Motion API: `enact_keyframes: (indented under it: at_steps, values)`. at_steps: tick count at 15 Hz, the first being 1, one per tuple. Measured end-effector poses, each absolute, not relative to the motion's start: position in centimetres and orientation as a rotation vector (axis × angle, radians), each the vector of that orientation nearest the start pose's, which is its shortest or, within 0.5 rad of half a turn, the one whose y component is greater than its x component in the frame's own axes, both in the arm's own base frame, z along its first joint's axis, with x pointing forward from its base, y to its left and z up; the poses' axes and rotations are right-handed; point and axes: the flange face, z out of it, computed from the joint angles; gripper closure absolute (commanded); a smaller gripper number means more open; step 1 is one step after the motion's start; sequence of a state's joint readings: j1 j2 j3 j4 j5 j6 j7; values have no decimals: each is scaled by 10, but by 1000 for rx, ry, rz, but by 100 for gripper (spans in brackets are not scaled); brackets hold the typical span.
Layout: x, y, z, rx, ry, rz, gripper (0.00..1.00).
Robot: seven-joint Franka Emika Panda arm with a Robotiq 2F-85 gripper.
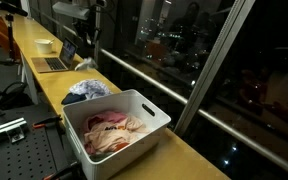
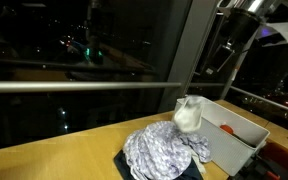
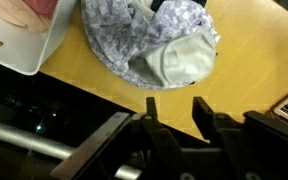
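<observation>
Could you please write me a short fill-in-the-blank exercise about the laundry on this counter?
1. The patterned cloth lies beside the white bin, on the ___ counter.
2. A small white cloth is falling ___ top of the patterned cloth.
3. The hand hovers above the pile and holds ___.
4. Farther along the counter stands an open ___.
Missing words: wooden; on; nothing; laptop.

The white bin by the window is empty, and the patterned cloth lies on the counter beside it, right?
Not quite. The white bin is not empty: an exterior view shows pinkish and cream clothes inside it. The patterned cloth does lie on the counter beside it.
</observation>
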State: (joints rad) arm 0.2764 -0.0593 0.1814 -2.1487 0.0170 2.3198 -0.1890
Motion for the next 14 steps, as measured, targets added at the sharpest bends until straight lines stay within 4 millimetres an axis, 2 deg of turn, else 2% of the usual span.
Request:
enact_keyframes:
  at_steps: [3,4,5,7,11,14]
  values:
    - [491,229,444,-2961,-965,-385,5]
    - [492,217,439,-2981,-955,-392,0]
    - [493,201,430,-3008,-938,-394,0]
    - [495,159,406,-3074,-893,-378,0]
    - [493,62,352,-3199,-769,-288,0]
    - [497,12,315,-3247,-674,-229,0]
